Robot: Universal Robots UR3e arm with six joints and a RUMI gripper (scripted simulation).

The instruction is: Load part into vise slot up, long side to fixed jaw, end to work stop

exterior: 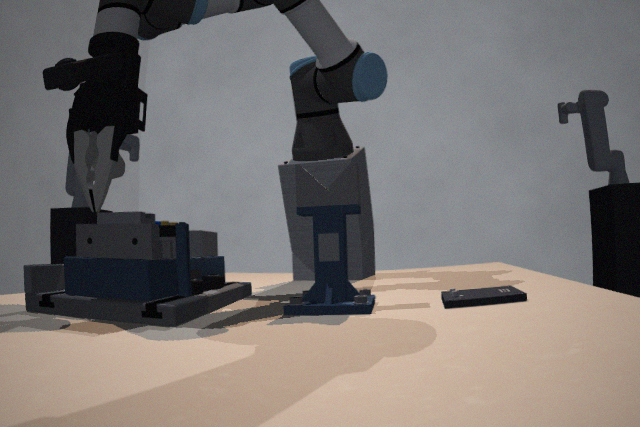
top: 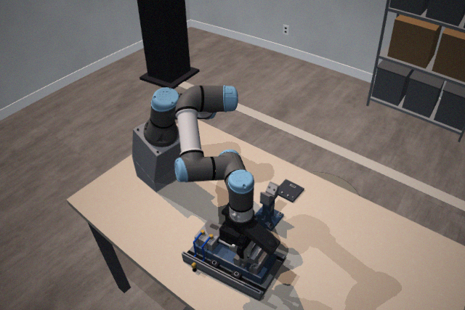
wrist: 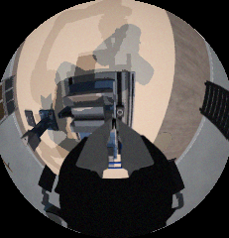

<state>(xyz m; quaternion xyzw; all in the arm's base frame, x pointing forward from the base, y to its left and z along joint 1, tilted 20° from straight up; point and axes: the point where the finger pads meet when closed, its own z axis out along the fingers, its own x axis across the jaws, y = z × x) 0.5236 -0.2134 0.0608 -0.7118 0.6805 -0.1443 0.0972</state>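
My gripper is shut and empty, pointing down. Its tips are low over the vise, by one end of the part. The part lies between the open jaws, its top showing above the fixed jaw. I cannot tell whether tips and part touch, whether the slot faces up, or whether gaps remain at the fixed jaw and work stop. The low bars are hidden. The infeed plate bears no part.
The blue V-block stand rises beside the vise, with no part on it. Valve blocks with blue hoses stand at the vise's arm-base end. A grey rail runs along the vise's outer side.
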